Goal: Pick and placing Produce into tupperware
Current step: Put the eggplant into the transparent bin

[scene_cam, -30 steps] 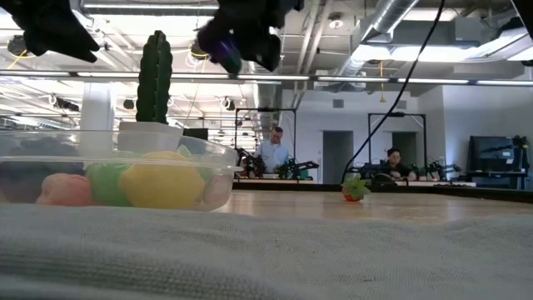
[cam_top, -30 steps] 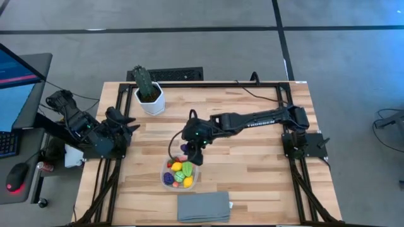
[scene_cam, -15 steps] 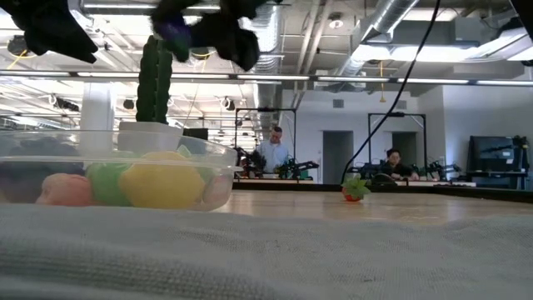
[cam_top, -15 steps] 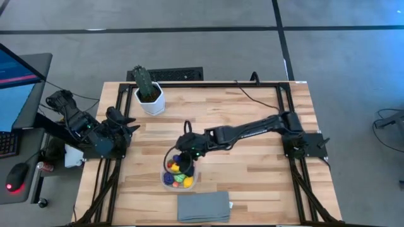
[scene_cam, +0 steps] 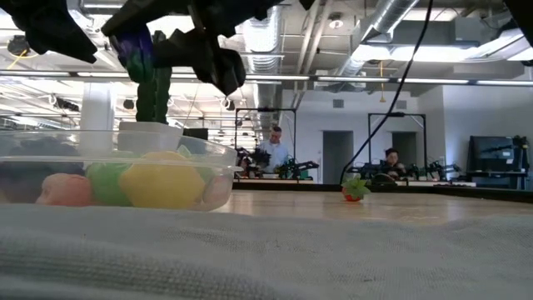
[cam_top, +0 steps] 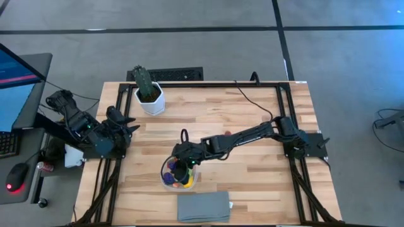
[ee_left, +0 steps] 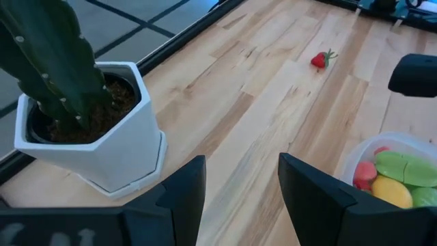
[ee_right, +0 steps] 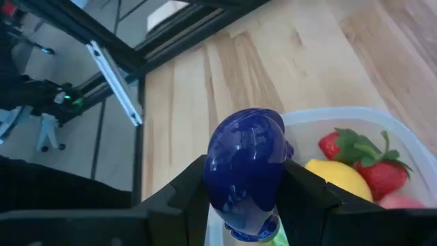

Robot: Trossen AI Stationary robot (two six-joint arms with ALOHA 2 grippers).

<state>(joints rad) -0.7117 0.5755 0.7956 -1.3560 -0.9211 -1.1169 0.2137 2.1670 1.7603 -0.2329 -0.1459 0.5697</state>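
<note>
The clear tupperware stands near the table's front and holds several produce pieces: yellow, green, pink, and red strawberries. My right gripper hangs just above it, shut on a glossy purple produce piece. In the low view the piece is above the tupperware's wall. One strawberry lies alone on the wood farther right. My left gripper waits open at the table's left edge, with nothing between its fingers. My right gripper pinches the purple piece between its two fingers, one on each flank of its rounded body. The fingers slant down from the table's right side. The piece is lifted clear, above the tupperware's contents.
A cactus in a white hexagonal pot stands at the far left, close to my left gripper. A grey folded cloth lies at the near edge, right in front of the tupperware. Bare wood stretches over the table's middle and right.
My right gripper has carried the purple piece down and toward the table's left and near edge, from beside the tupperware's far rim to above its contents. Its wrist has rolled on the way. It has stayed shut on the piece.
</note>
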